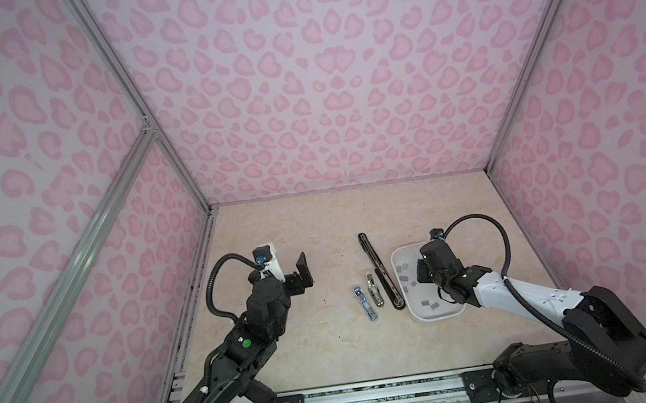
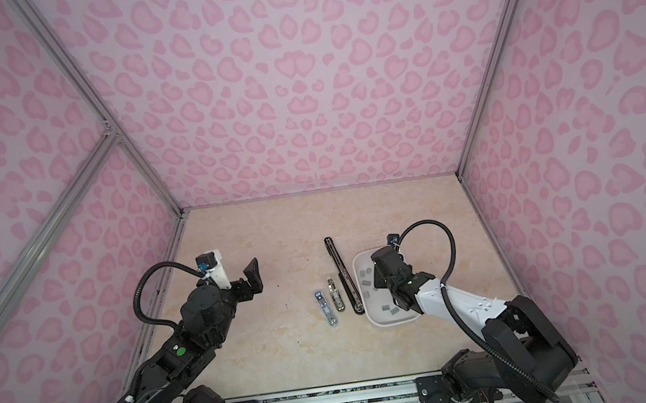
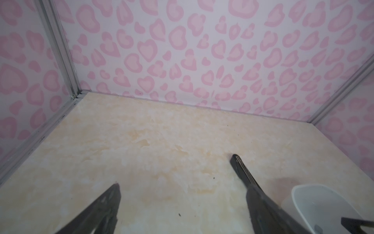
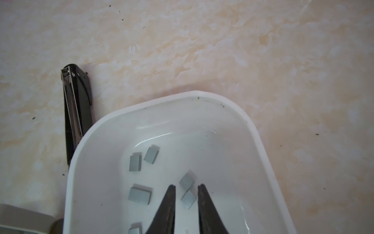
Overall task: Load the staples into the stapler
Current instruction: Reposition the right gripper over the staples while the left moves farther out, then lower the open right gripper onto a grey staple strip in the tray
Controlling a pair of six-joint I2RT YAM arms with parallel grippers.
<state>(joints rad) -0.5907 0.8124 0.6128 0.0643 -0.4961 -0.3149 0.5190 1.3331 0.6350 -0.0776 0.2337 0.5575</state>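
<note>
You are holding your right hand (image 4: 186, 186) in the white tray (image 4: 202, 95), fingers (image 4: 168, 202) slightly parted, gripping nothing, hovering above the staple strips (image 4: 189, 199), two of them showing between and just ahead of the fingertips, while your left hand (image 3: 183, 185) is moving wide open, well apart.

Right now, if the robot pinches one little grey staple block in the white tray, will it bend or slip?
Probably stiff: the staple strip looks like a flat, hard-edged metal block. Likely light and slippery: tiny and smooth on the glossy white tray, so a push may skid it. The narrow tips of the right end effector might let it twist.
</note>
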